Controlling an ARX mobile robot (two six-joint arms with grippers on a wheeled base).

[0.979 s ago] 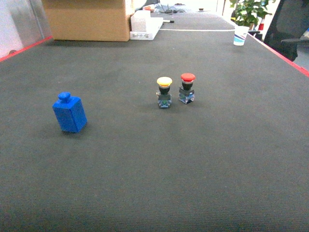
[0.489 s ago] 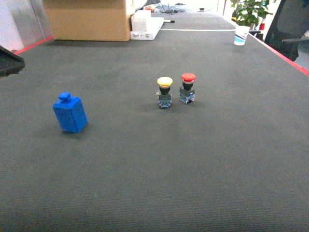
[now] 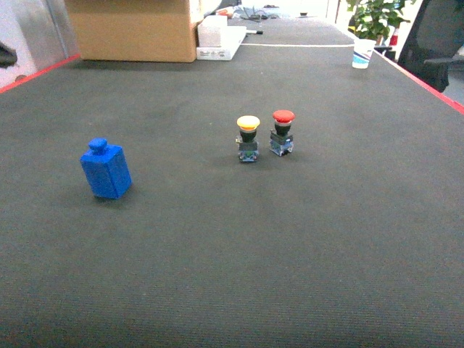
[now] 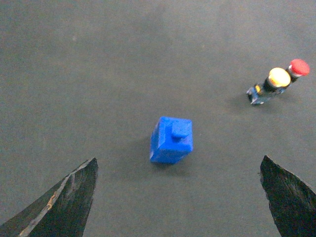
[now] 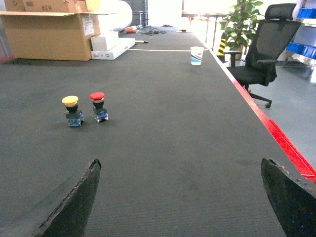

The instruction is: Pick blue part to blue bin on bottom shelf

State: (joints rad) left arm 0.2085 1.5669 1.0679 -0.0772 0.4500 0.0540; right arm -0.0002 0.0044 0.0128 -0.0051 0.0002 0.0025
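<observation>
**Inspector:** While the left gripper [image 4: 177, 197] hangs above the mat with its jaws spread wide and nothing between them, the blue part [image 4: 171, 140] stands upright ahead of its camera, centred between the two fingertips. I judge that alignment deliberate: it sets up a slanted approach to the block.

**Clerk:** And the right side?

**Inspector:** The right gripper [image 5: 180, 197] is likewise parted and empty, held low and aimed across the table [image 5: 173, 148]; I judge it parked, with no part in this step.

**Clerk:** Positions from the head view?

**Inspector:** The blue part [image 3: 106, 169] sits at nine o'clock from centre. The yellow push-button [image 3: 248, 138] and red push-button [image 3: 282, 132] stand side by side, just apart, at about twelve. Farther off, a cardboard box [image 3: 134, 29] at eleven, a paper cup [image 3: 362, 52] at one.

**Clerk:** Counts?

**Inspector:** One blue part, two push-buttons, one box, one cup. Blue bins on shelving appear in the right wrist view.
</observation>
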